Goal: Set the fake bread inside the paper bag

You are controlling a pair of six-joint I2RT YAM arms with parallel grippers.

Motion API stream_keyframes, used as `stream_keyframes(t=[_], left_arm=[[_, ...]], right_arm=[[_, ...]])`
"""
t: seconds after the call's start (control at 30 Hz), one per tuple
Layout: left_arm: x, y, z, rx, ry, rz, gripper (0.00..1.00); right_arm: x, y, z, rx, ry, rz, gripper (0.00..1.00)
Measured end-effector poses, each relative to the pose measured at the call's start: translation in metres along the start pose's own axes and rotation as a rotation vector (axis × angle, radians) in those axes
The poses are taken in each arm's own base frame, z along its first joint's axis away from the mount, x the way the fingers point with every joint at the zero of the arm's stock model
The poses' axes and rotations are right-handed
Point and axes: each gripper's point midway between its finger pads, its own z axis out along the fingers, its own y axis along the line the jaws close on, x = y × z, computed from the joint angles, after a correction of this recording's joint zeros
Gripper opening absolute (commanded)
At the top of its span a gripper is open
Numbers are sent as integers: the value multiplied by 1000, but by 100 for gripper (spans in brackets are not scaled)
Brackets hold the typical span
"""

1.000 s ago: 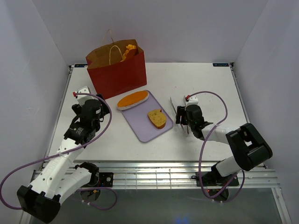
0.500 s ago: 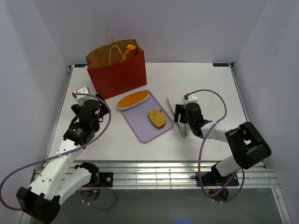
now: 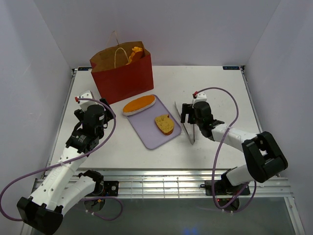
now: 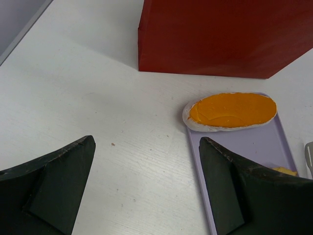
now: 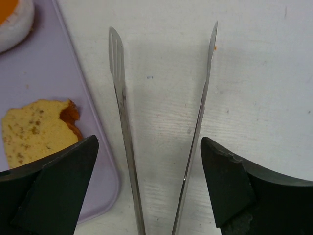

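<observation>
So the right gripper point(image 5: 149, 139) sits spread wide, with the metal tongs point(image 5: 122, 98) lying loose between its fingers, at 3 o'clock of the lavender tray point(image 3: 146, 134). The left gripper point(image 4: 146, 142) is wide too, holding nothing. On the tray there's a brown-crusted slice point(image 3: 165, 124), and the orange loaf point(image 3: 139, 104) is at its 11 o'clock. Further back, 11 o'clock again, is the paper bag point(image 3: 122, 78), with orange bread point(image 3: 135, 53) poking out.

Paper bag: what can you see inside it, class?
An orange bread piece pokes above the rim of the bag. Anything lower down is hidden by its walls.

high overview, two close wrist views, common tray point(image 3: 146, 133)
</observation>
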Motion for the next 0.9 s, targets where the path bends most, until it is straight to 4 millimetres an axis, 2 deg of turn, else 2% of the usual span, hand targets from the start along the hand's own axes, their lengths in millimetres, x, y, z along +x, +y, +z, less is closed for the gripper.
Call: stream_keyframes(t=[0.13,0.17,0.27,0.3,0.43,0.53,0.63,0.9], left_arm=[[0,0,0,0,0,1,98],[0,0,0,0,0,1,98],[0,0,0,0,0,0,98],[0,0,0,0,0,1,98],[0,0,0,0,1,4,98],[0,0,0,0,1,5,98],[0,0,0,-1,1,5,98],[6,0,5,-10,18,21,98]], right_arm=[[-51,11,-16,-22,-75,8,96],[-66,15,-22,-31,-98,12,90],[-112,28,-51,-90,-187,28,90],[-117,29,-55,-96,-198,31,90],[-143,34,-91,-141,-243,41,90],[-147,32,-108,-137,-241,41,90],[-138,26,-117,-126,-218,37,90],[-90,1,-134,-63,-155,26,90]])
